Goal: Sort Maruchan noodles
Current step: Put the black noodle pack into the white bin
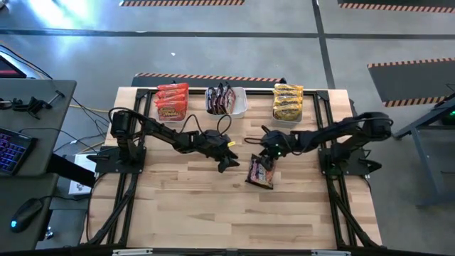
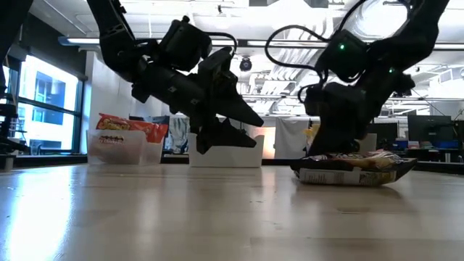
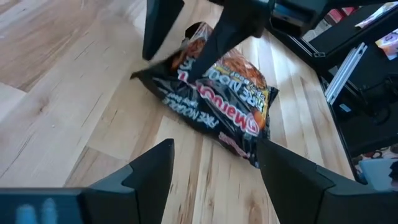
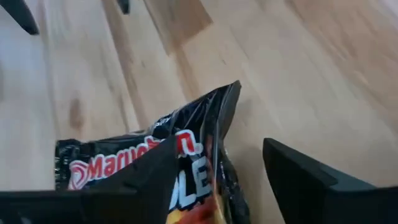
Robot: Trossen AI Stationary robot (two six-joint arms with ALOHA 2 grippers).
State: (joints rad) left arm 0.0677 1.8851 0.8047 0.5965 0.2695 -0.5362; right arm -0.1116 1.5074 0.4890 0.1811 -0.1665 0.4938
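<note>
while the left end effector (image 1: pixel 229 161) hovers spread, the right end effector (image 1: pixel 266 155) straddles, unclamped, the dark packet (image 1: pixel 261 171).

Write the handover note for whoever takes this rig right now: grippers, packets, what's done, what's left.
Left gripper: open, empty, above mid-table.
Right gripper: open, over the dark packet, one finger on its wrapper.
Dark packet: loose on the table, middle, outside any tub.
Done: red packets in the left tub, dark packets in the middle tub, yellow packets in the right tub.
Left: put the loose dark packet in the middle tub.
</note>
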